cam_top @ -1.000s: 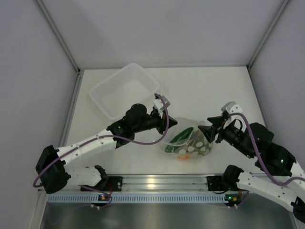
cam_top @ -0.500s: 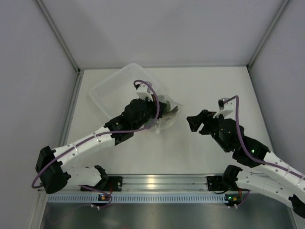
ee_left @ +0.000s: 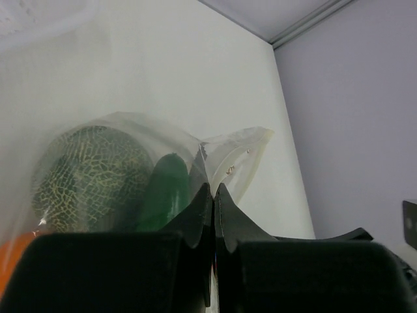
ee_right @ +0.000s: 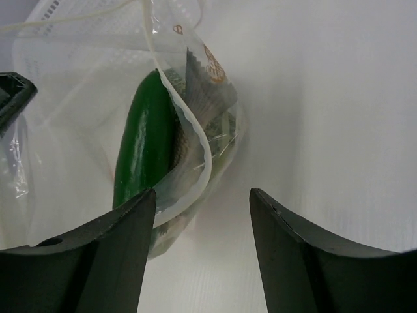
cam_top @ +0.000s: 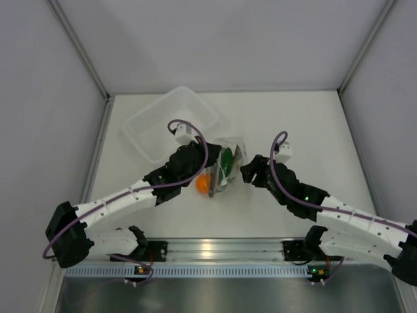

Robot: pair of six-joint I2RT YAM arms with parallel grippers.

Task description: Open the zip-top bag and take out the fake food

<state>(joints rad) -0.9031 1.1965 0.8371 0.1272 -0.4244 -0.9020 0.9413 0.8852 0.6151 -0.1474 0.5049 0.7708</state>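
Observation:
The zip-top bag [cam_top: 229,163] hangs crumpled from my left gripper [cam_top: 214,171], which is shut on its clear film [ee_left: 225,153]. Inside show the dark green cucumber [ee_left: 166,189] [ee_right: 142,147], the netted pale-green ball [ee_left: 91,175] and the grey-brown fish [ee_right: 195,98]. The orange ball [cam_top: 203,184] sits at the bag's lower left, under my left gripper; I cannot tell whether it is inside. My right gripper [cam_top: 247,173] is open and empty just right of the bag, its jaws [ee_right: 202,195] standing either side of the bag's open rim [ee_right: 195,153].
The white perforated basket [cam_top: 148,127] stands at the back left, just behind the bag, and shows behind it in the right wrist view [ee_right: 78,39]. Enclosure walls close in the table on the left, right and far sides.
The left gripper held the bag near the centre front. The right one was already open; the left carried the bag back and left toward the basket. The right gripper followed leftward, open. The orange ball now shows.

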